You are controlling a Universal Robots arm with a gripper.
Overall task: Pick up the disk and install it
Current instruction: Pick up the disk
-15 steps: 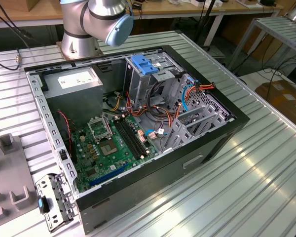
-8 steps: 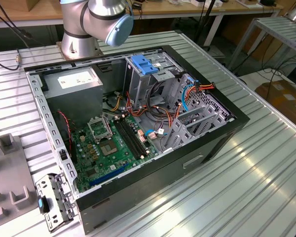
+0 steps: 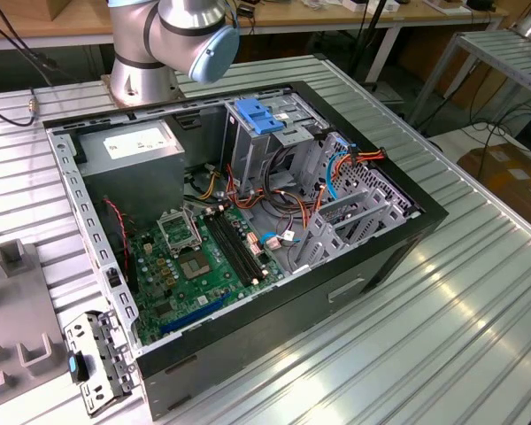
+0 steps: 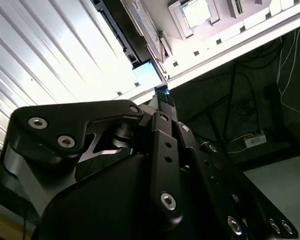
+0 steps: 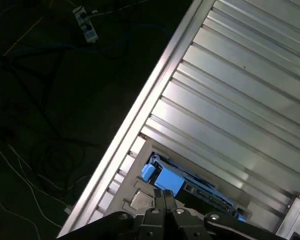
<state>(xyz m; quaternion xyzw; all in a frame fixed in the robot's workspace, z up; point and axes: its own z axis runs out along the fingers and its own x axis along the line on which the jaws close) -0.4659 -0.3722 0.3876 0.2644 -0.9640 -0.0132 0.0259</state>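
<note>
In the first wrist view the disk point(image 5: 166, 180) stands on edge by the ribbed table's edge. It is a dark slab with blue plastic at its near end and along its side. My gripper point(image 5: 164, 194) hangs right over that blue end, its two black fingers pressed together. The tips do not touch the disk. The second wrist view looks along the gripper point(image 4: 162, 96), where the fingers also meet, with a pale blue patch just beyond the tips. The open computer case point(image 3: 274, 221) stands in the middle of the exterior view, with a grey drive cage point(image 3: 274, 146) at its back.
A flat blue ribbed latch point(image 3: 261, 117) tops the drive cage, and a grey box with a white sticker point(image 3: 133, 146) fills the case's back corner. The arm's base point(image 3: 146, 53) stands behind the case. Beyond the table's edge point(image 5: 140, 115) is dark floor with cables. Grey fixtures point(image 3: 18, 292) sit at the exterior view's left.
</note>
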